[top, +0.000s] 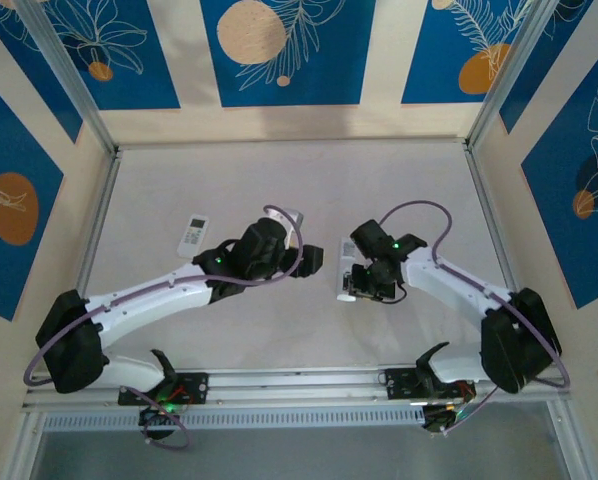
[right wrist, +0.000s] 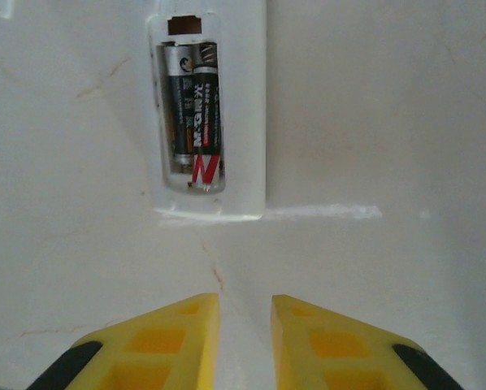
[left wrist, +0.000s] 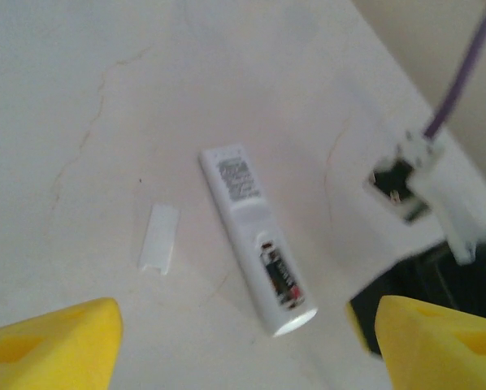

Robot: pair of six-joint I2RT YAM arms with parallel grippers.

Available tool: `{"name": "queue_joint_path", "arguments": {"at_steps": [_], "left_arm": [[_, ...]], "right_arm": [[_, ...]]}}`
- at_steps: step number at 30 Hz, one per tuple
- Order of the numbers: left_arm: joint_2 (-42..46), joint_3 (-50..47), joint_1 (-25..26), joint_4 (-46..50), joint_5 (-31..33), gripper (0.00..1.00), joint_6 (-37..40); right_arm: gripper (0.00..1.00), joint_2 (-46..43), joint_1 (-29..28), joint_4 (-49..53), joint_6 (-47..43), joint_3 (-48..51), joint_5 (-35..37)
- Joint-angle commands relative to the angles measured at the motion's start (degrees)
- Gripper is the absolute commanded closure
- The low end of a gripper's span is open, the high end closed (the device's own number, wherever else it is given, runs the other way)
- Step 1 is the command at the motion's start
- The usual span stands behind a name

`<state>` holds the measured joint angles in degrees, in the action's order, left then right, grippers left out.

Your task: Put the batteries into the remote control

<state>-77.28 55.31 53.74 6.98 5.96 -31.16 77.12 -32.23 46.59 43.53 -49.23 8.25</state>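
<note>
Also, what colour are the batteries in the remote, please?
Black batteries with red and white print; right wrist view.

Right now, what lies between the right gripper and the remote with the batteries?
Bare tabletop, in the right wrist view: nothing sits between the right gripper and the remote, whose batteries lie in the bay.

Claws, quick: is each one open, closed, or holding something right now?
Left claw: wide open, holding nothing.
Right claw: open by only a narrow gap, holding nothing.
</note>
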Motion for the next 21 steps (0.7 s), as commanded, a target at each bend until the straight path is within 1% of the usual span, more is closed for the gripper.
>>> {"name": "queue_joint_path", "arguments": {"at_steps": [1,4,9,13,21], "left_arm": [[2.6,-2.6,0.0,-4.6,-3.0,0.16,5.5],[3.6,-4.8,0.1,-6.9,-3.5,0.14,4.9],[3.7,-5.4,0.0,-6.8,-2.2,0.14,4.5],[4.0,-5.5,0.0,-7.0,-1.3,0.13,4.7],[4.4,-6.1,0.0,-7.7,0.3,0.13,4.4]], "right_arm": [[0.75,3.9,-1.1,-1.3,0.0,-4.0,2.8],[0.77,7.7,-1.9,-2.6,0.1,-6.0,2.7],[0.81,11.7,-2.2,-3.0,0.4,-7.4,4.4],[0.82,13.0,-3.0,-2.4,0.9,-7.7,6.5],[0.86,15.2,-3.3,-3.6,1.4,-7.5,7.2]]}}
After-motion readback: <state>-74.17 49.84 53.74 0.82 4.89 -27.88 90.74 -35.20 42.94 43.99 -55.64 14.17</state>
